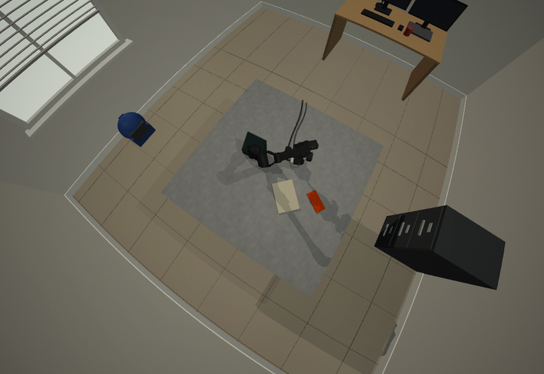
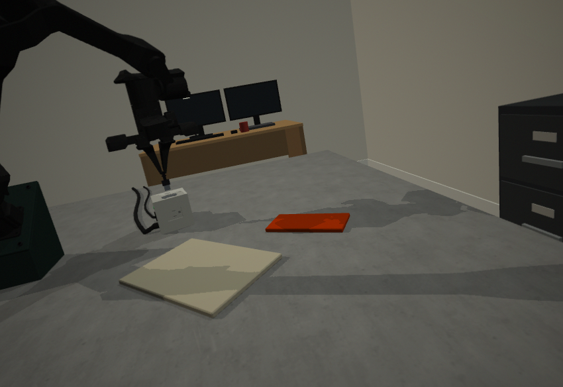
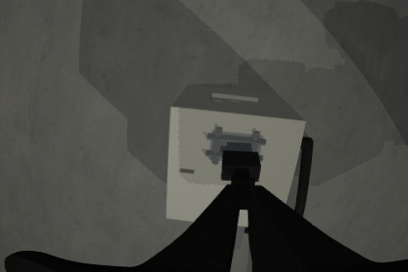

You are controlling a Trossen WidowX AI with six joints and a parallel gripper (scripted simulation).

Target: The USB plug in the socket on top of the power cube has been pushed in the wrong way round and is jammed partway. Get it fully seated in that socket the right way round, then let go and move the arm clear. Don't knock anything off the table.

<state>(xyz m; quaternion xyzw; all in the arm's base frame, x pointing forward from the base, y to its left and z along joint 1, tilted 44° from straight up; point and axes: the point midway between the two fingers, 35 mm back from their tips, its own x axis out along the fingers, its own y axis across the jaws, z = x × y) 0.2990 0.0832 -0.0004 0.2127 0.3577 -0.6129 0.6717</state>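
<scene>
The white power cube (image 1: 292, 160) (image 2: 173, 213) (image 3: 202, 202) stands on the grey rug, beyond the cream board in the exterior view. It looks slightly tilted there; I cannot tell whether its whole base touches. The black USB plug (image 2: 165, 183) (image 3: 241, 164) is upright over the socket in the cube's top. Some grey metal shell shows between plug body and cube. How deep the tip is, and which way round, is hidden. My gripper (image 2: 163, 173) (image 3: 242, 195) is shut on the plug body from above.
Two black cables (image 1: 297, 124) (image 2: 137, 207) (image 3: 304, 173) run beside the cube. A cream board (image 1: 285, 196) (image 2: 200, 273) and a red-orange block (image 1: 315, 201) (image 2: 308, 222) lie nearby. The dark green arm base (image 1: 256, 140) (image 2: 44, 232) stands at the left.
</scene>
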